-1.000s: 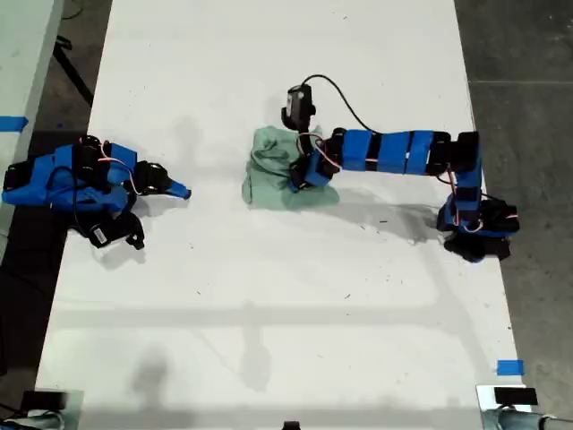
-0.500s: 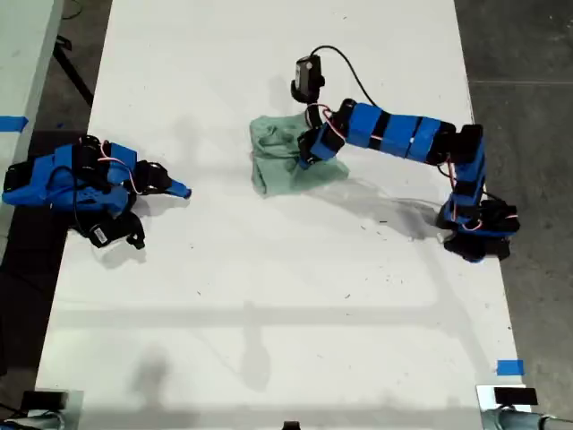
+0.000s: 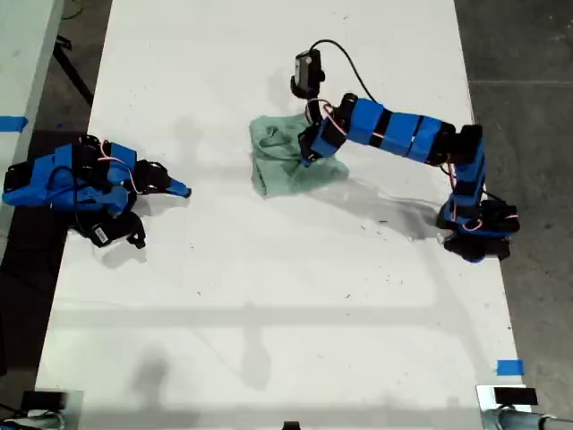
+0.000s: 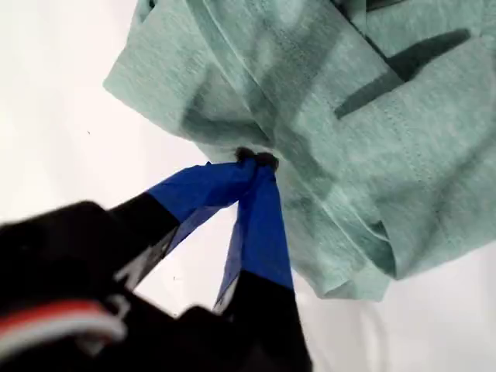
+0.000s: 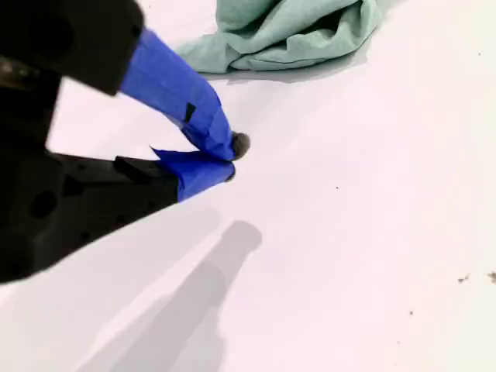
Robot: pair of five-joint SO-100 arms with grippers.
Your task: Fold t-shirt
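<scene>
Pinched shut on nothing above the t-shirt, my first hand shows its blue-taped tips meeting over the cloth in the first wrist view. The tips hold no fold; if they take one, the likeliest trouble as I judge it is the fabric slipping free under a pull, or the whole bundle dragging along instead of one layer turning over. No print, tag or lettering can be read on the cloth here.

Seen from the second wrist view, my second hand has its tips nearly touching with nothing between them, low over the bare white surface. The garment lies well apart from it, crumpled. With this hand idle, nothing pins the far side, which would let the shirt slide.

Over in the exterior view, the t-shirt sits rumpled near the middle of the surface, toward the top of the view, with my first hand over it. My second hand rests toward the exterior view's left. No brand or writing is legible anywhere.
</scene>
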